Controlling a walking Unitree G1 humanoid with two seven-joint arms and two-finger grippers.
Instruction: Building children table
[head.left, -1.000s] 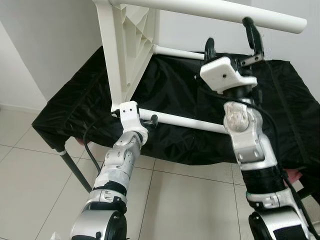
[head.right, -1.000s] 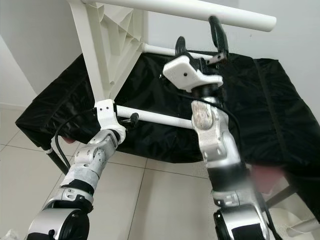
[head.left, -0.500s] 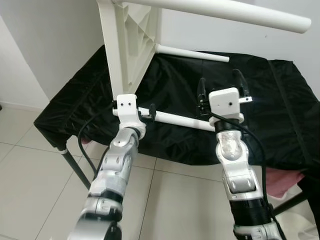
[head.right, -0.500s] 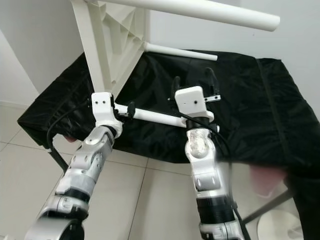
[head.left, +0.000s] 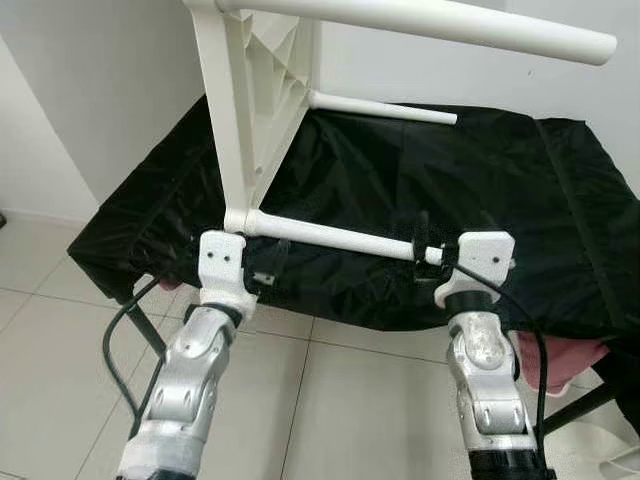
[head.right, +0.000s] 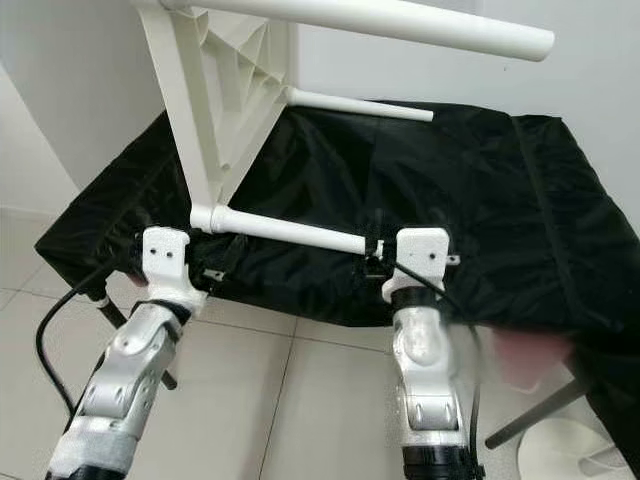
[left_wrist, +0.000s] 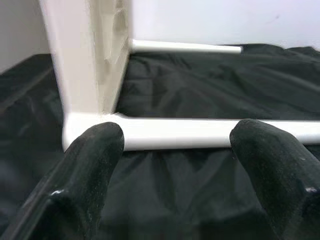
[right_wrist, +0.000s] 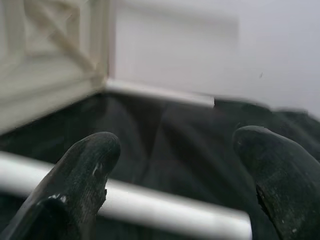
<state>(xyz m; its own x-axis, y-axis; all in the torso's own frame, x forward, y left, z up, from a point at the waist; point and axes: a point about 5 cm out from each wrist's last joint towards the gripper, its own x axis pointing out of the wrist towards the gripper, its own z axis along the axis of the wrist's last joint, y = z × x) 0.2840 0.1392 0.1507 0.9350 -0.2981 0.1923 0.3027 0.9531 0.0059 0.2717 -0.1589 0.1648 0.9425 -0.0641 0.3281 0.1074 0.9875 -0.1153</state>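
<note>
The white plastic children's table (head.left: 255, 100) is lying on its side on the desk draped in black cloth (head.left: 480, 190), its ribbed underside facing right and its white round tube legs sticking out level; this is probably so that the legs can be reached and seated from the front. Three legs are showing: the top leg (head.left: 430, 20) crossing overhead, the far leg (head.left: 385, 107) near the wall, and the near lower leg (head.left: 335, 238) running just above the cloth at the desk's front edge. Both arms are reaching up from below toward that near lower leg. The left hand (left_wrist: 172, 150) is sitting just short of the socket where the leg meets the table corner, its two black fingers (left_wrist: 92, 155) spread wide apart and gripping nothing, the tube lying beyond the tips. The right hand (right_wrist: 175, 160) is sitting at the leg's free end, its fingers (right_wrist: 90, 160) likewise spread and empty, the tube crossing behind them. Judging by this, the hands are framing the leg's two ends without holding it, perhaps to check or press its fit. A pink object (head.left: 570, 360) is showing low on the right.
</note>
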